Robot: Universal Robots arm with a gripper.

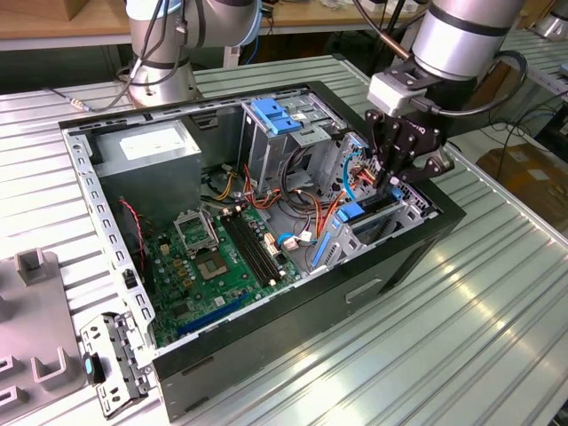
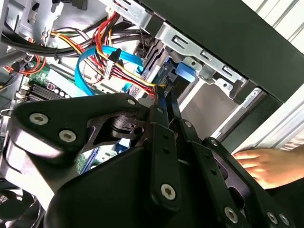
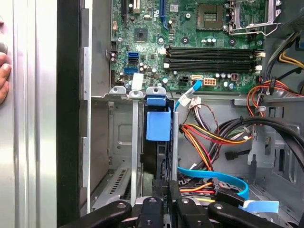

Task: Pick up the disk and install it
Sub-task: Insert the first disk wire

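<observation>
The gripper (image 1: 388, 180) hangs over the open computer case (image 1: 404, 257), at about three o'clock in the exterior view, its black fingers (image 3: 164, 209) pressed together on the edge of the disk (image 3: 158, 124). The disk stands on edge in the drive bay (image 3: 121, 142), blue carrier rail showing, beside the bundle of red, yellow and blue cables (image 3: 209, 137). The green motherboard (image 1: 222, 262) lies at eight o'clock from the bay in the exterior view. A person's hand (image 2: 266, 164) rests outside the case wall. No writing can be read.
</observation>
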